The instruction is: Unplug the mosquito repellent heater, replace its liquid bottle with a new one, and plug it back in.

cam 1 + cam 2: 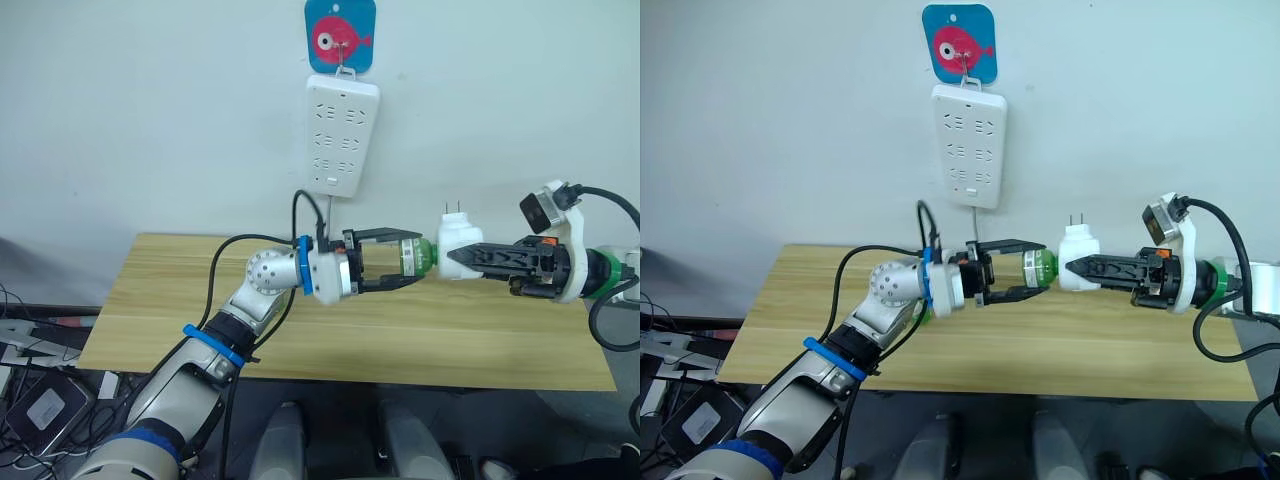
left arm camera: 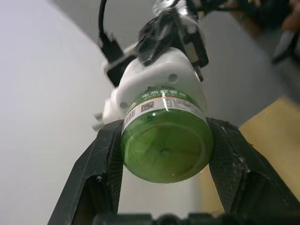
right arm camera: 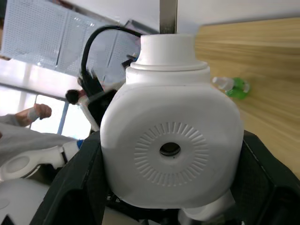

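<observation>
- The heater [image 1: 458, 241] is held above the table [image 1: 500, 340], clamped between the right gripper's [image 1: 452, 256] fingers (prongs pointing toward the wall).
- The left gripper [image 1: 412, 257] grips the green bottle [image 1: 417, 256], which meets the heater's side.
- The power strip [image 1: 341, 135] hangs on the wall behind.

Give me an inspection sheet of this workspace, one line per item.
Surface: wooden table, mostly bare.
Job's things: mosquito repellent heater unplugged, held in mid-air, prongs toward the wall; green liquid bottle at its base; second green bottle standing on the table.
Clutter: nothing seen.
Grippers: left gripper closed around the green liquid bottle; right gripper clamped on the heater.
Cables: black cable looping over the left wrist; black cable at the right wrist.
Surroundings: white power strip hanging on the wall under a blue fish hook.
</observation>
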Motion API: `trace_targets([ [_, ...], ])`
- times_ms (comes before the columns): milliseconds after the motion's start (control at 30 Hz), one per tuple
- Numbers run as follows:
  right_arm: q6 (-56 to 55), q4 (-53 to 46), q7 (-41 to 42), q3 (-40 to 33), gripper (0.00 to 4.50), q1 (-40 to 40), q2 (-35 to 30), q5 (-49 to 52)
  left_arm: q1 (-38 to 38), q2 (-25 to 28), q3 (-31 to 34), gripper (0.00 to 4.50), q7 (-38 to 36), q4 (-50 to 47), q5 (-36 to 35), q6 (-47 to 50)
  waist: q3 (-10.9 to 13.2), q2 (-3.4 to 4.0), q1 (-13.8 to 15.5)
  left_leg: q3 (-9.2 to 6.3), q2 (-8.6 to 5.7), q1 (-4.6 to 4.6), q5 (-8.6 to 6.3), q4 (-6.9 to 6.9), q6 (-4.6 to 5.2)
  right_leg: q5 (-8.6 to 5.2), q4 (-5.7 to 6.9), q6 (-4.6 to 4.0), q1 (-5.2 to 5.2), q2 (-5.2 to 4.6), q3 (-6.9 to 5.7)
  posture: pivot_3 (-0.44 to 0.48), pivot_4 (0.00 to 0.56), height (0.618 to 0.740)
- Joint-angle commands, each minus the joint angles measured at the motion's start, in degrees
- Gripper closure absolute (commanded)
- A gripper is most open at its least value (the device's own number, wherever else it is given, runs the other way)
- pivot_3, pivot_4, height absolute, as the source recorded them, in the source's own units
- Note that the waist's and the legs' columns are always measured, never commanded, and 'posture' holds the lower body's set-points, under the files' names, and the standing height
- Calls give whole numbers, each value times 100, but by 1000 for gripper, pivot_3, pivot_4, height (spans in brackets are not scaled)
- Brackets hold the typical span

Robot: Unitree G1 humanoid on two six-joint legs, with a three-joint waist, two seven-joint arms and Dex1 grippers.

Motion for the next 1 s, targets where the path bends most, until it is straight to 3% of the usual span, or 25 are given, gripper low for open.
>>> trace_targets([
  [33,240,-522,363,-58,1499,60,-145,230,-215,541,506,2249,0,-874,-2949,4973,-2,3,-40,-8,1,-1,0,2,0,0,0,0,1,1,-3,-100,220,740],
  [133,209,-635,452,2,1499,75,-184,230,-566,687,1168,2249,263,-533,-5198,7800,-2,4,-126,-22,5,0,-1,7,1,-2,3,2,3,10,-14,-100,220,740],
  [200,161,-665,458,55,1499,37,-173,230,-711,585,1483,2249,416,-26,-5687,8751,-1,2,-150,-20,5,0,-1,8,2,-3,3,2,3,16,-15,-100,224,740],
  [333,104,-678,457,119,1499,-25,-142,230,-639,457,1748,2249,330,-30,-5379,9404,-1,3,-159,-4,3,5,-6,14,9,-3,7,2,3,32,-2,-102,228,740],
  [600,52,-609,412,97,1499,-18,-138,230,-494,108,2327,2249,450,-191,-4909,9821,-1,2,-115,4,6,4,-5,16,9,-2,4,1,2,20,5,-104,233,740],
  [900,189,-89,355,-211,1499,-108,-478,230,-269,396,2731,2249,133,-349,-4287,10078,-1,3,-117,8,7,4,-6,15,9,-2,4,1,2,20,9,-101,233,740],
  [1000,-41,-69,-311,-273,1499,178,-685,21,-41,661,2811,2249,-46,-546,-4078,10070,-1,3,-112,8,7,4,-6,15,9,-2,3,1,2,19,8,-95,235,740],
])
